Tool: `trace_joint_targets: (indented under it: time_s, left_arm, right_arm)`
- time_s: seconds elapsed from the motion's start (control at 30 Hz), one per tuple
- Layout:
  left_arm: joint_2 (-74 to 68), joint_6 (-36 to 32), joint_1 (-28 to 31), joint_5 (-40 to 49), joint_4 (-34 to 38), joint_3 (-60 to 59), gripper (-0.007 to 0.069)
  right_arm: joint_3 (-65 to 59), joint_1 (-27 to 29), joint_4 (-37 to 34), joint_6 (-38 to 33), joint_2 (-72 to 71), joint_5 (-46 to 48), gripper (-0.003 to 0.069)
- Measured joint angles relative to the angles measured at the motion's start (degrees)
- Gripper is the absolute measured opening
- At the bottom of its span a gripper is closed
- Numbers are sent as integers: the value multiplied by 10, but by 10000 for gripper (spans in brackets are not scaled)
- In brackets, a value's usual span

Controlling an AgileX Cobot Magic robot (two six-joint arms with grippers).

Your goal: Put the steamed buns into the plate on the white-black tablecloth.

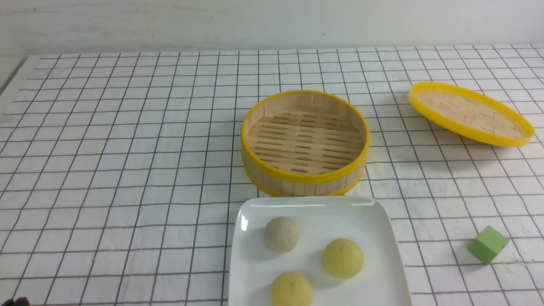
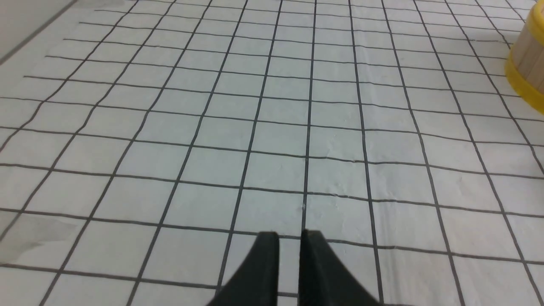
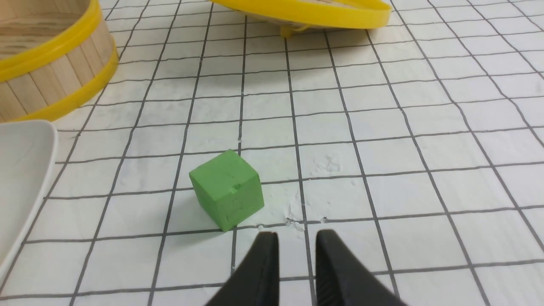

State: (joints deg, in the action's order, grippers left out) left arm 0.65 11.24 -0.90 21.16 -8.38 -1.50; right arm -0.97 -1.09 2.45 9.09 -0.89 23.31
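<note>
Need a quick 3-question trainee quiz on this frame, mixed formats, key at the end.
1. How many steamed buns lie on the plate?
2. True or false: the lid sits on the steamer basket.
3. The green cube lies: A) on the plate, B) in the basket, C) on the tablecloth, on the robot's right of the plate.

Key: 1. Three: one beige, two yellow. 2. False; it lies apart on the cloth, and the basket is empty. 3. C.
</note>
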Motion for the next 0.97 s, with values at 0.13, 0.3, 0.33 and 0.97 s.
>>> trace_joint_targets:
  time_s: [0.13, 0.3, 0.33, 0.97]
  left_arm:
    - [0, 0, 0, 0, 0, 0, 121]
    - [0, 0, 0, 0, 0, 0, 126]
    - [0, 0, 0, 0, -1, 0, 125]
    - [0, 0, 0, 0, -2, 0, 139]
  right_arm:
    - [0, 0, 0, 0, 0, 0, 164]
    - [0, 0, 0, 0, 0, 0, 167]
    - [0, 0, 0, 0, 0, 0, 167]
    - [0, 0, 0, 0, 0, 0, 183]
